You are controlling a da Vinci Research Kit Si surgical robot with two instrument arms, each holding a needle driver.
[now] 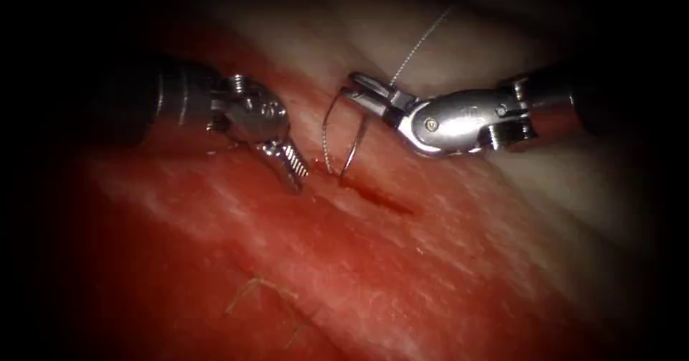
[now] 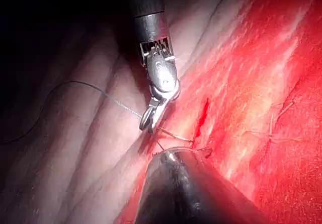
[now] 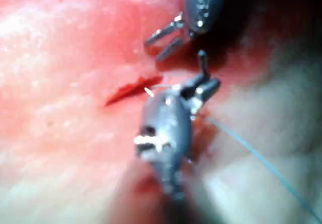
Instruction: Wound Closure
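Stitching barely begun: right tool (image 1: 361, 90) fingers parted, the needle (image 1: 331, 128) free just below them, point at the cut (image 1: 377, 196) still unclosed; left tool (image 1: 291, 163) fingers released, empty.

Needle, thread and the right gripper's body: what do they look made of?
The thin curved needle, free just below the right gripper's fingers with its tip at the cut in the red tissue, looks like bare polished steel: it glints. The fine pale thread looks twisted or braided, matte. The gripper's body seems bright polished metal, with sharp highlights. The left gripper stands open, holding nothing.
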